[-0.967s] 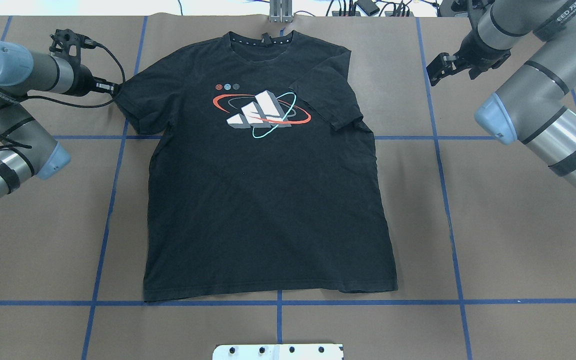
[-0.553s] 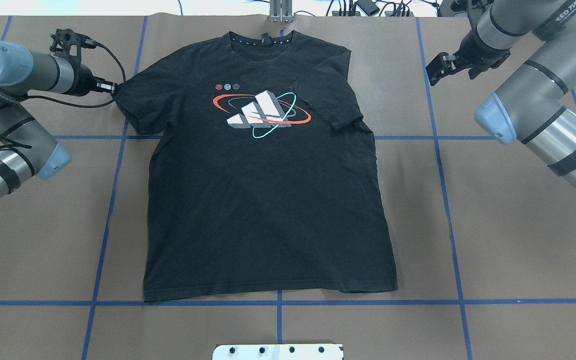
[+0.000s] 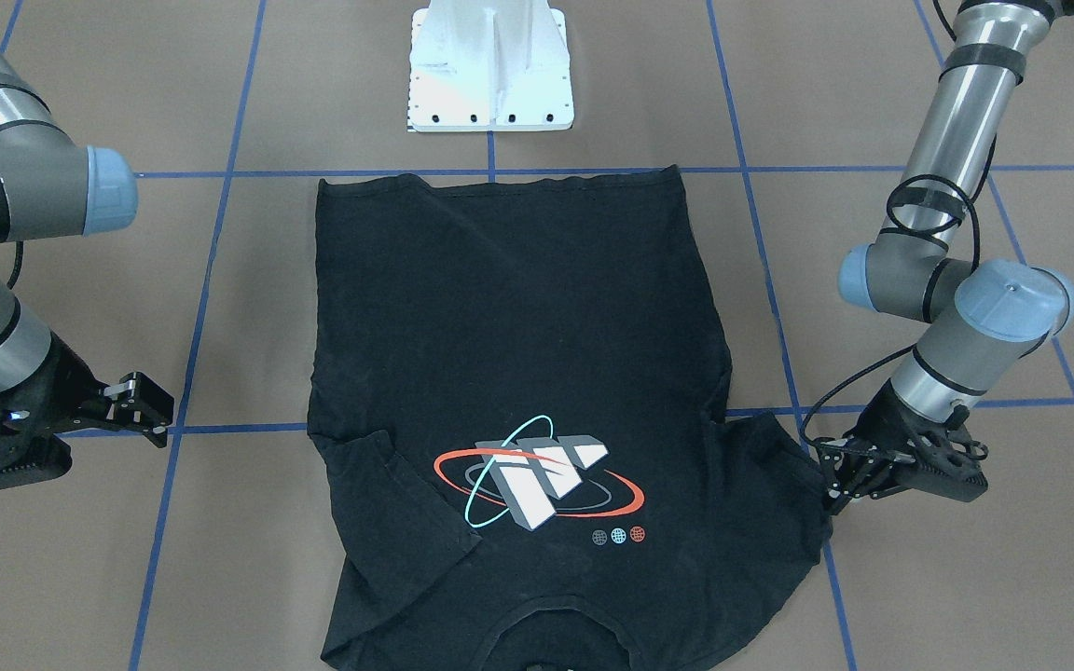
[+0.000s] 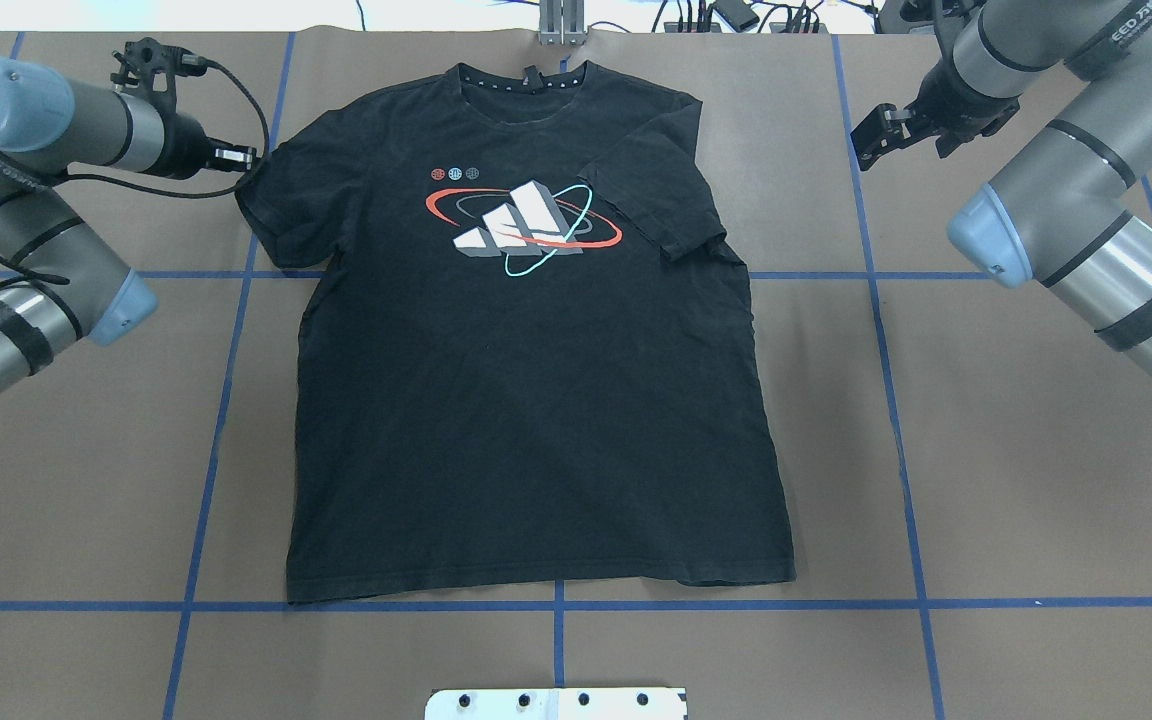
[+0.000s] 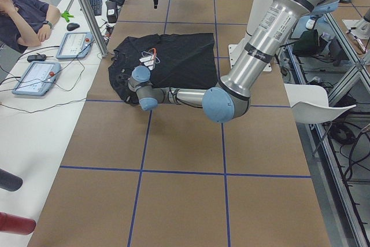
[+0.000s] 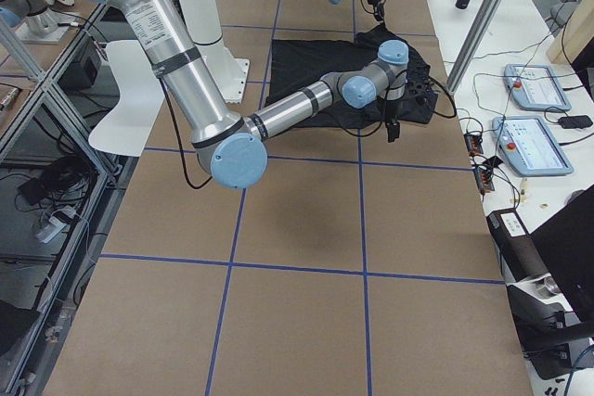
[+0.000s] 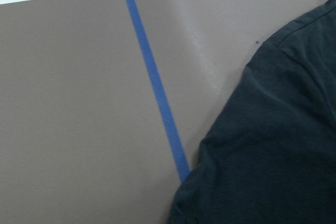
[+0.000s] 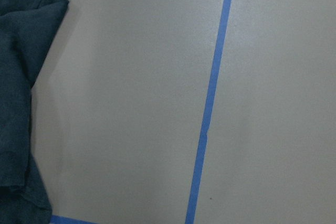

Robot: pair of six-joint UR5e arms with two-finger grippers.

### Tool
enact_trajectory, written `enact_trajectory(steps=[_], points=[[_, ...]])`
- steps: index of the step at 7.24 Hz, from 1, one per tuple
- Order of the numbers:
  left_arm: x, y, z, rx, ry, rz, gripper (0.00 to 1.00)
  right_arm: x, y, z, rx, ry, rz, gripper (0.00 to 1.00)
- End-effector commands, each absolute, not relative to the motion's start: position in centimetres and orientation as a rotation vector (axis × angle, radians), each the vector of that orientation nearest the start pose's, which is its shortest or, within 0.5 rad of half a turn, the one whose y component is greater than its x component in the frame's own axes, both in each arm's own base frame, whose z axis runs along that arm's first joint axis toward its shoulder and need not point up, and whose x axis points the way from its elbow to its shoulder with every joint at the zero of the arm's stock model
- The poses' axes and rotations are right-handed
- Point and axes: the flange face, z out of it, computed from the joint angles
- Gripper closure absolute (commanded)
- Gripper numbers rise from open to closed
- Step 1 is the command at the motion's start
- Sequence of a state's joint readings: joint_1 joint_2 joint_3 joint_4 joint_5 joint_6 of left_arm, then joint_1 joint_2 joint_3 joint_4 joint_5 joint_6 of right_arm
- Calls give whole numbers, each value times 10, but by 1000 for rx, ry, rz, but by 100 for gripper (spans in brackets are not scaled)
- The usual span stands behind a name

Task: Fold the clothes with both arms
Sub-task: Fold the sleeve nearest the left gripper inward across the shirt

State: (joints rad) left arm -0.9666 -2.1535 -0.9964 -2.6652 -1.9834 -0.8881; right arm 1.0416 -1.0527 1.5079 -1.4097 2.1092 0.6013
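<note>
The black T-shirt [image 4: 536,400] lies flat and face up on the brown table, collar at the far edge and hem toward the robot. Its sleeve on my right side is folded in over the chest, beside the red and cyan ringed print [image 4: 521,225]. My left gripper [image 4: 244,158] sits low at the tip of the other, spread sleeve [image 3: 779,466]; its jaws are shut and hold the cloth. The left wrist view shows only that sleeve [image 7: 273,145] and tape. My right gripper [image 4: 868,135] hovers open, clear of the shirt beyond a blue tape line.
Blue tape lines [image 4: 891,400] grid the table. The white pedestal base [image 3: 490,65] stands just past the hem. A metal post [image 4: 561,20] and cables [image 4: 736,15] line the far edge. A person [image 5: 23,15] sits at a side desk with control pendants [image 5: 34,76].
My left gripper has shifted a little toward the far edge and to the right along the sleeve's edge. The shirt and the right arm look almost unchanged.
</note>
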Motion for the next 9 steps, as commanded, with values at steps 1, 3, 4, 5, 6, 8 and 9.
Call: enact_trajectory(steps=[1, 3, 4, 5, 6, 8, 9], points=[[378, -693, 390, 460, 1077, -150, 100, -279, -640, 372, 228, -760, -97, 0], [442, -684, 329, 371, 1126, -205, 100, -280, -640, 371, 228, -761, -96, 0], [474, -676, 306, 325, 1135, -245, 100, -281, -641, 372, 227, -760, -97, 0], [502, -672, 288, 356, 1106, -303, 100, -281, -641, 372, 227, -760, -97, 0], [517, -671, 285, 368, 1086, -324, 100, -281, -641, 371, 228, -761, -96, 0], [524, -673, 281, 356, 1084, -342, 100, -282, -641, 371, 227, -760, -94, 0], [523, -674, 278, 359, 1089, -343, 100, -282, -641, 371, 227, -762, -93, 0]])
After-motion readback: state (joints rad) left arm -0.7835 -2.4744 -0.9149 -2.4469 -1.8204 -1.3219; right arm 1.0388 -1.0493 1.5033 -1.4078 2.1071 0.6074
